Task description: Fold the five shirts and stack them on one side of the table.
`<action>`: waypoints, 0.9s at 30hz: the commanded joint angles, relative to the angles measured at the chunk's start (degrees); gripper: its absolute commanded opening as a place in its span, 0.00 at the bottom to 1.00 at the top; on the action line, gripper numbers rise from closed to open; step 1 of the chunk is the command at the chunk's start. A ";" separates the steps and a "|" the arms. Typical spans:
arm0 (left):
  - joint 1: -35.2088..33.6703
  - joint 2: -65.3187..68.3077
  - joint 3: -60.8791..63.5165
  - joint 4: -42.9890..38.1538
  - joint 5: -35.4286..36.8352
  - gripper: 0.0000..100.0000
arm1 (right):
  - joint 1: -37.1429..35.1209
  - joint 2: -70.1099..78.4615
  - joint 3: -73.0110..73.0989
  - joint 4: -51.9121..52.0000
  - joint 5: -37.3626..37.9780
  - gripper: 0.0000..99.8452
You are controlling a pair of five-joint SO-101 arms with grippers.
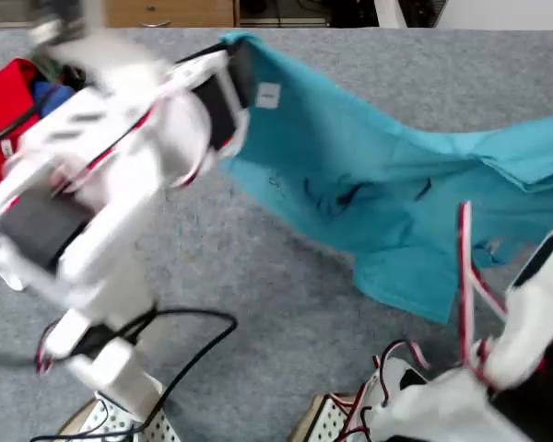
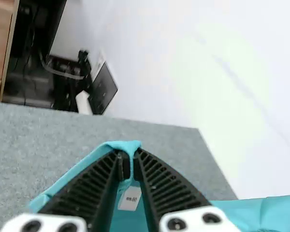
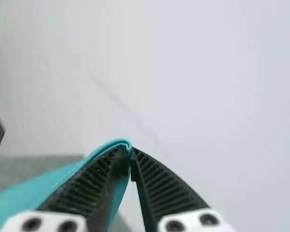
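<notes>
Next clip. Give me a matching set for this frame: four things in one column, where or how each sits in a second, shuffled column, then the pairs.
Things:
1. teal shirt
2. red cloth
3. black cable
4. white label

Places or states:
A. looped on the grey table
B. on the shirt, next to a gripped edge
C. clamped by left pincer and right pincer
D. at the table's left edge in the high view

Pairs: 1-C, 2-D, 3-A, 4-B.

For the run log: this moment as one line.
left end effector: shut on teal shirt | right end effector: shut on teal shirt | teal shirt: spread between both over table
</notes>
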 commanded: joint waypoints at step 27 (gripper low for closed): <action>-14.51 -52.53 44.84 0.53 -2.02 0.02 | -5.67 -0.57 -30.02 -5.80 1.85 0.00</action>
